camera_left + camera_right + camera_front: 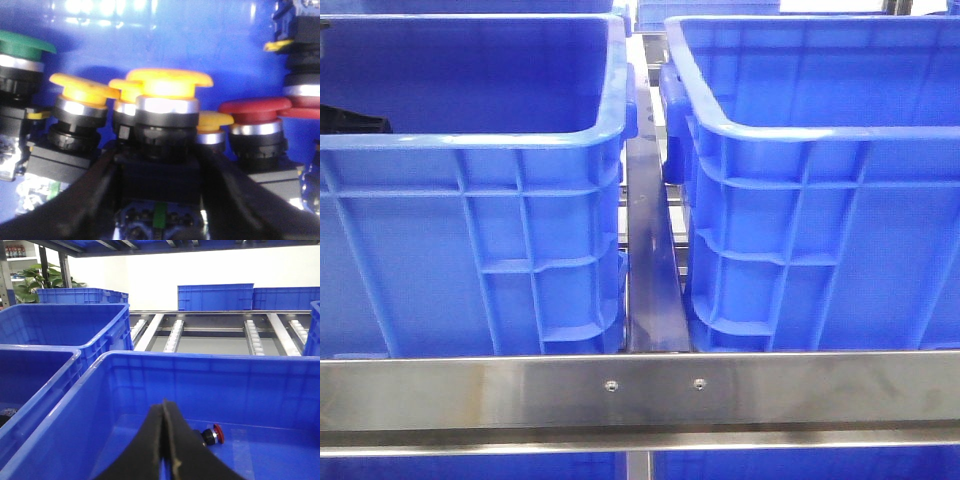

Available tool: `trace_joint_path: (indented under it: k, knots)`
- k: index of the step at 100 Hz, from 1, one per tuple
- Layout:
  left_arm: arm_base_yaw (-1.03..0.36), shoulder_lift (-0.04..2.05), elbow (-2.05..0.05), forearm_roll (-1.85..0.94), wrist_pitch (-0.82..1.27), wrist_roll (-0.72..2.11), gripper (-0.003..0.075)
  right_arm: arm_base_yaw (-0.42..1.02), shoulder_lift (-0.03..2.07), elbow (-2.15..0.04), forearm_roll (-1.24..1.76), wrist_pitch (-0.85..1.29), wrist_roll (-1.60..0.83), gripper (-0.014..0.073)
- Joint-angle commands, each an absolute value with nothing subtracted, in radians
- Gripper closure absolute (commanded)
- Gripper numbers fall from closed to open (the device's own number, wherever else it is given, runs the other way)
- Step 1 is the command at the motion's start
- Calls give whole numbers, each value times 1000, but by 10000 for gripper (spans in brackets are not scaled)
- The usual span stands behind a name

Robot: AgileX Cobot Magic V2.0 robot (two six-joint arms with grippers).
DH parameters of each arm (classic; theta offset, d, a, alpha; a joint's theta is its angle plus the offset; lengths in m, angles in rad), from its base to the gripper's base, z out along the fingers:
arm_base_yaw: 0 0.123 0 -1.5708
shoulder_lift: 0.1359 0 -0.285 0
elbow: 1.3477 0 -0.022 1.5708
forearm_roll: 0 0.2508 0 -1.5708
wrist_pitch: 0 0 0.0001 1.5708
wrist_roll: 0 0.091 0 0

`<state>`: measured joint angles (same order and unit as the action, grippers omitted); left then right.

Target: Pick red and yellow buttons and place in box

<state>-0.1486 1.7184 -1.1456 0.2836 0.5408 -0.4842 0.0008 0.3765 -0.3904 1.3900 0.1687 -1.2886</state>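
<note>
In the left wrist view my left gripper (159,162) has its two black fingers (90,195) pressed against the sides of the black body of a yellow button (167,84). It stands upright among other yellow buttons (80,87), a red button (255,107) and a green button (22,44) on the blue bin floor. In the right wrist view my right gripper (165,410) is shut and empty, above the blue box (210,365). One red button (216,434) lies on its side in that box. Only part of my left gripper shows in the front view.
The front view shows two tall blue crates, left (470,200) and right (820,200), behind a steel rail (640,390), with a narrow gap between them. More blue crates (65,320) and a roller conveyor (210,332) lie beyond the box.
</note>
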Motion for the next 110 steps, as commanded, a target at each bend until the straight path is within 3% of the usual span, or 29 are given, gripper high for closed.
trace_joint_path:
  k: [1,6,46,110]
  knots:
    - [-147,1666,-1177,284,508,-481,677,1,378,-421,1403,151,-1295,662]
    - [-147,1654,-1177,284,512,-477,741,1,378,-421,1403,151,-1295,662]
    - [-185,1424,-1177,256,591,-390,739,1,378,-421,1403,151,-1295,662]
    - [-609,1035,-1177,256,790,-281,739,1,378,-421,1403,151,-1295,662]
